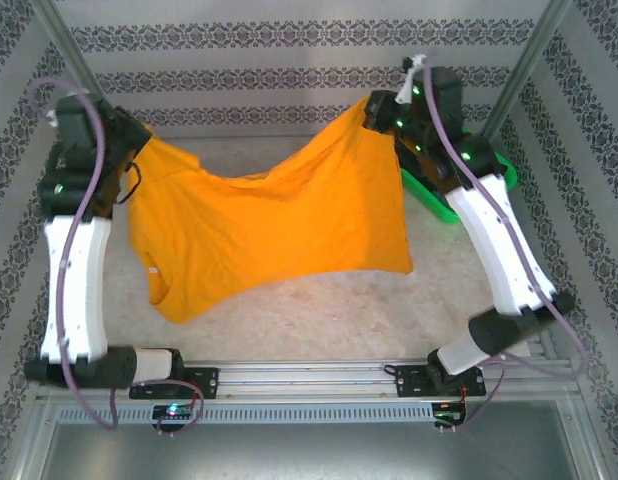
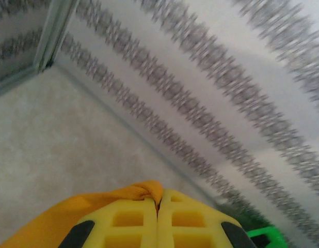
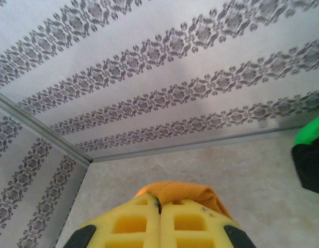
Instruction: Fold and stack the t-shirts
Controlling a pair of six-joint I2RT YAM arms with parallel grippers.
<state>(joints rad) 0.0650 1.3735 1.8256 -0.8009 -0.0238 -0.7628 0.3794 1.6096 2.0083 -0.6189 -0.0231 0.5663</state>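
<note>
Where the shirt hangs: the mustard-orange t-shirt (image 1: 279, 220) is stretched in the air between the two arms, over the middle of the table (image 1: 319, 310), and sags in the centre.
Shirt, left side: its far left corner is lifted by the left arm. The collar and a sleeve droop toward the near left, and whether the lowest fold touches the table cannot be told.
Shirt, right side: its far right corner is lifted by the right arm, and the cloth falls in a flat sheet toward the near right.
Left gripper (image 1: 131, 138): its yellow fingers (image 2: 123, 222) are pressed together, with a bunched fold of orange cloth pinched at the tips.
Right gripper (image 1: 374, 108): it is closed the same way, with a wad of the orange cloth clamped between its yellow fingers (image 3: 193, 222).
Green basket (image 1: 444, 208): it sits on the table at the far right, partly hidden behind the right arm and just right of the shirt's hanging edge.
Dark shape (image 3: 309, 165): it is black and lies beside the green rim at the right border of the right wrist view, too cropped to name.
</note>
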